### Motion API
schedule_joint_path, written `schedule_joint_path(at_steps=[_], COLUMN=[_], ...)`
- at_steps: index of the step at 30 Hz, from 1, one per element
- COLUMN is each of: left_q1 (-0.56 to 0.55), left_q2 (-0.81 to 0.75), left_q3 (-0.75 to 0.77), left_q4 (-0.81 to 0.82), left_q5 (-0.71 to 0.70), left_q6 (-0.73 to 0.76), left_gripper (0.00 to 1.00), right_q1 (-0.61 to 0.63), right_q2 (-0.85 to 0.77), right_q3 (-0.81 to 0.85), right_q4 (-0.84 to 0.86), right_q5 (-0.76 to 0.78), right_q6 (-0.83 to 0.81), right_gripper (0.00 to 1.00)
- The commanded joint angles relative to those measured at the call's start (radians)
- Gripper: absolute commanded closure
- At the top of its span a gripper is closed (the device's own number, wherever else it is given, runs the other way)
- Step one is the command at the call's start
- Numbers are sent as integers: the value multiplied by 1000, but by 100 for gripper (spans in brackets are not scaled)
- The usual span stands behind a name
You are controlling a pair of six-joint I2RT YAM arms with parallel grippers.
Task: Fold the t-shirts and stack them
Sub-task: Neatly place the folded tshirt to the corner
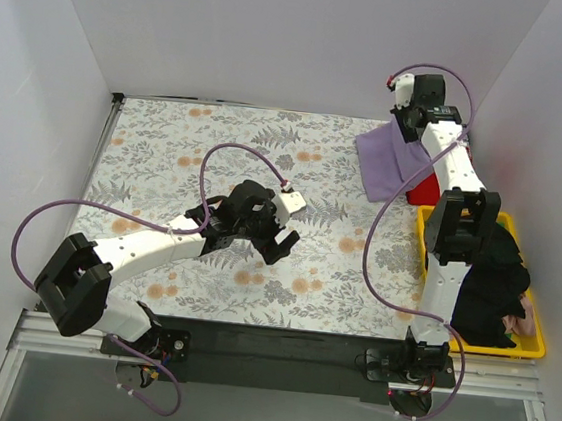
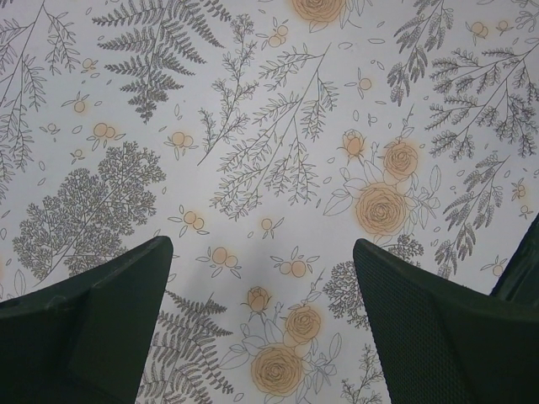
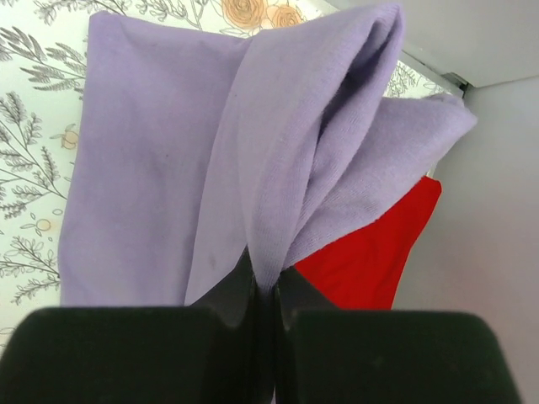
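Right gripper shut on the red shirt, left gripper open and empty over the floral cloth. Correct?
Wrong shirt. The right gripper is shut on a fold of the purple shirt; the red shirt lies beneath it, ungripped, as the right wrist view shows. The left gripper is open and empty over the floral cloth.

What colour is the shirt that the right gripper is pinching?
Lavender purple. The shirt shows best in the right wrist view, clamped in the right gripper.
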Motion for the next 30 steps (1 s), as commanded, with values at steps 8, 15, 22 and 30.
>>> schedule_joint_path(at_steps=[8, 15, 22, 30], left_q1=[-4, -4, -4, -4], left_q2=[-30, -30, -22, -15], left_q3=[-10, -7, 4, 10], left_q4=[-15, -19, -19, -19], left_q5=[15, 3, -1, -6], left_q6=[24, 53, 68, 83], left_gripper=[11, 11, 10, 10], right_q1=[-18, -25, -50, -99], right_q2=[-126, -146, -161, -141], right_q3=[62, 123, 112, 108], right_q4=[-1, -61, -81, -104], right_q5=[6, -12, -20, -55], right_q6=[-52, -29, -28, 1], right_gripper=[99, 99, 99, 99])
